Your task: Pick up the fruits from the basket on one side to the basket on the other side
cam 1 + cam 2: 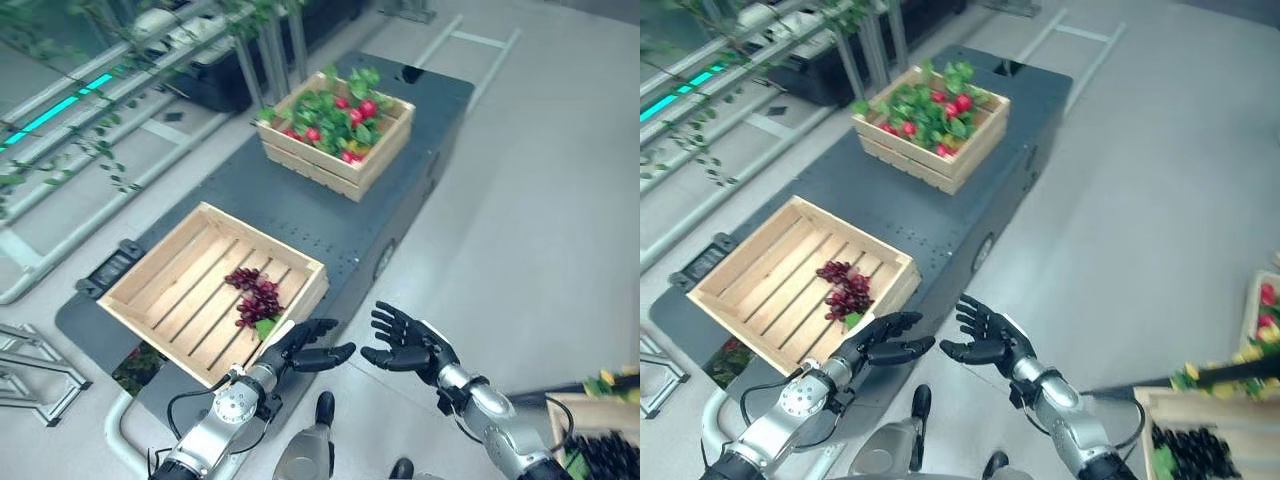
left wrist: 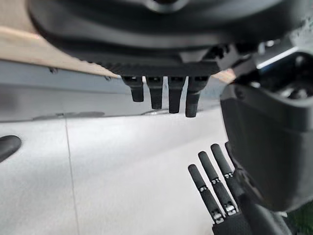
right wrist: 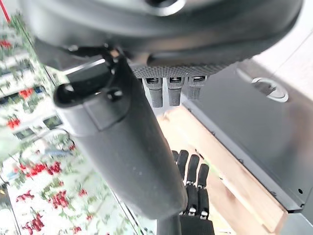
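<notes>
I see both hands empty, fingers relaxed and spread: the left hand and the right hand hover facing each other off the platform's edge. The grapes lie in the near crate, at 10 o'clock from my left hand. The far crate holds red fruits among leaves. My worry: reaching in low, the fingers may catch the crate wall, or the loose bunch may slip.

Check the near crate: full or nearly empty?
Nearly empty: the near crate holds one bunch of dark grapes on bare slats. Both hands, left and right, hover open, apart from it.
</notes>
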Controlling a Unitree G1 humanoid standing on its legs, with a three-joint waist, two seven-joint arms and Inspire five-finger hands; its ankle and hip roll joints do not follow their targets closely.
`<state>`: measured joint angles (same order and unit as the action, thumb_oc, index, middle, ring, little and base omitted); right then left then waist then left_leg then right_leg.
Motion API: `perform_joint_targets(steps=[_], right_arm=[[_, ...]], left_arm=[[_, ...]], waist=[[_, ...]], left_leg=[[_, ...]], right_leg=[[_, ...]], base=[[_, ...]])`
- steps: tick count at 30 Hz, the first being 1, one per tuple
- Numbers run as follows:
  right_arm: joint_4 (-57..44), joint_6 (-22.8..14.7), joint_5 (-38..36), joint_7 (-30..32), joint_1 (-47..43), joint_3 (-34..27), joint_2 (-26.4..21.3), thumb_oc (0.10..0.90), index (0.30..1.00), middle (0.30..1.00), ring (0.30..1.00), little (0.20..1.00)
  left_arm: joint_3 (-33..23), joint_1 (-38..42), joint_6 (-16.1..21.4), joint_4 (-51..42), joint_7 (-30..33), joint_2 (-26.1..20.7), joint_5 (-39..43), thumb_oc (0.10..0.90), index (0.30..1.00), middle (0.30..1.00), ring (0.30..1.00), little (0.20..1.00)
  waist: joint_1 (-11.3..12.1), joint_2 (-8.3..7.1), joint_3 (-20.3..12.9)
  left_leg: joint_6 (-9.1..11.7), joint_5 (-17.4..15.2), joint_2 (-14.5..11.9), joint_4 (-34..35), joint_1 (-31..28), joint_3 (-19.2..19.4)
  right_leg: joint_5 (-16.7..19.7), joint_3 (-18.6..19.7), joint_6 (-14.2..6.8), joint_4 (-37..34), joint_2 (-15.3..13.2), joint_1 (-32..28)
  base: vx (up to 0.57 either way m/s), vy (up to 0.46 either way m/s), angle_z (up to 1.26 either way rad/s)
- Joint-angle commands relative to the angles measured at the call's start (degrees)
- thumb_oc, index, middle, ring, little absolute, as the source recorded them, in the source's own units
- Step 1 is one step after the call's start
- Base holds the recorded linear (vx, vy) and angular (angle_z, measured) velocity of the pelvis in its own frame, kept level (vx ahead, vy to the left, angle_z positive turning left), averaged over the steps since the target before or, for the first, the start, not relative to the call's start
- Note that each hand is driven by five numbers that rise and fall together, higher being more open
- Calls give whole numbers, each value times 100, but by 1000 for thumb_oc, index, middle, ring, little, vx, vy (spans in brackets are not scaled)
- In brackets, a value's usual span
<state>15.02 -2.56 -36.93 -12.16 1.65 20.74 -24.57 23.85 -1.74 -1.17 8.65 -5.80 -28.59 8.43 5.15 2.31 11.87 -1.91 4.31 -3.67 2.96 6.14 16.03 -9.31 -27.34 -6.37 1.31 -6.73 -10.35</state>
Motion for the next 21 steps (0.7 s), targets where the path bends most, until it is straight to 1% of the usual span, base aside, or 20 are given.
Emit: perform_joint_targets(steps=[1,2,3,4,6,7,8,9,10,11,13,14,15,17,19,20,21], right_arm=[[-569,-744,-173,142,-287,-41,236,800,900,900,900,900],[-562,-741,-179,153,-293,-38,240,800,900,900,900,900],[-579,-729,-273,129,-292,-48,247,800,900,900,900,900],[-583,-723,-280,124,-288,-47,247,800,900,900,900,900],[-672,-742,-205,201,-230,-54,284,800,900,900,900,900],[-678,-747,-200,210,-228,-52,285,800,900,900,900,900],[-721,-765,-167,254,-222,-75,291,800,900,900,900,900],[-758,-751,-211,200,-209,-118,299,800,900,900,900,900],[-758,-755,-217,192,-208,-121,300,800,900,900,900,900],[-767,-806,-165,149,-170,-154,311,800,900,900,900,900],[-793,-822,-151,115,-144,-167,311,800,900,900,900,900],[-822,-833,-191,44,-125,-164,326,800,900,900,900,900],[-827,-844,-172,18,-115,-172,333,800,900,900,900,900],[-872,-806,-200,-99,-104,-205,319,800,900,900,900,900],[-959,-818,-194,-129,-51,-212,279,800,900,900,900,900],[-1038,-793,-298,-109,-4,-213,258,800,900,900,900,900],[-1076,-790,-339,-88,14,-212,253,800,900,900,900,900]], left_arm=[[-300,447,710,-467,75,-159,378,800,900,900,900,900],[-299,439,707,-461,78,-160,395,800,900,900,900,900],[-363,385,633,-510,81,-145,497,800,900,900,900,900],[-372,376,625,-523,87,-148,507,800,900,900,900,900],[-455,276,627,-582,56,-207,518,800,900,900,900,900],[-460,272,626,-585,49,-207,519,800,900,900,900,900],[-481,264,617,-626,-2,-215,504,800,900,900,900,900],[-488,251,635,-666,12,-252,488,800,900,900,900,900],[-489,250,636,-665,18,-255,498,800,900,900,900,900],[-561,241,586,-679,25,-275,565,800,900,900,900,900],[-588,231,576,-671,50,-288,569,800,900,900,900,900],[-628,232,560,-656,26,-280,629,800,900,900,900,900],[-635,241,542,-649,35,-272,626,800,900,900,900,900],[-630,312,552,-604,50,-273,635,800,900,900,900,900],[-642,396,548,-587,34,-277,647,800,900,900,900,900],[-636,426,535,-588,29,-305,556,800,900,900,900,900],[-616,456,510,-605,55,-322,495,800,900,900,900,900]], waist=[[-2,-323,-423],[5,-322,-433],[50,-332,-481],[50,-334,-484],[81,-358,-545],[81,-360,-547],[83,-363,-554],[96,-372,-549],[98,-372,-547],[106,-371,-535],[107,-368,-502],[106,-364,-460],[98,-363,-436],[59,-349,-320],[5,-342,-220],[-41,-366,-171],[-89,-385,-158]], left_leg=[[715,-62,3,180,-610,-299],[704,-76,24,189,-628,-336],[652,-146,110,204,-684,-446],[648,-151,116,204,-687,-452],[555,-266,219,204,-781,-528],[550,-269,224,204,-783,-530],[469,-207,276,204,-746,-540],[399,-252,338,204,-808,-600],[394,-256,342,204,-814,-605],[337,-290,374,204,-872,-598],[293,-305,392,193,-911,-602],[216,-327,434,171,-940,-611],[179,-335,457,162,-949,-629],[50,-361,538,156,-990,-724],[-18,-403,580,116,-1017,-838],[-32,-425,600,81,-1014,-929],[-29,-434,601,57,-992,-1006]], right_leg=[[960,276,140,-547,88,522],[962,282,129,-546,78,518],[981,281,70,-552,27,495],[982,278,65,-552,23,492],[939,281,5,-417,-54,471],[934,283,0,-402,-60,475],[1009,224,13,-338,-105,543],[988,258,-23,-211,-163,561],[985,260,-27,-198,-168,562],[929,263,-70,-16,-235,594],[914,275,-107,163,-288,629],[965,296,-178,591,-406,747],[1031,322,-202,830,-473,827],[1300,486,-288,1796,-719,1192],[1350,692,-300,2385,-751,1453],[1403,858,-298,2402,-703,1546],[1467,997,-292,2170,-608,1577]], base=[[107,219,95],[112,227,61],[78,165,35],[132,262,38],[106,229,34],[17,198,16],[42,249,2],[43,251,-2],[115,302,18],[69,198,43],[83,264,19],[75,292,-16],[68,319,-5],[56,262,-4],[50,134,8],[47,3,20],[58,-74,38]])
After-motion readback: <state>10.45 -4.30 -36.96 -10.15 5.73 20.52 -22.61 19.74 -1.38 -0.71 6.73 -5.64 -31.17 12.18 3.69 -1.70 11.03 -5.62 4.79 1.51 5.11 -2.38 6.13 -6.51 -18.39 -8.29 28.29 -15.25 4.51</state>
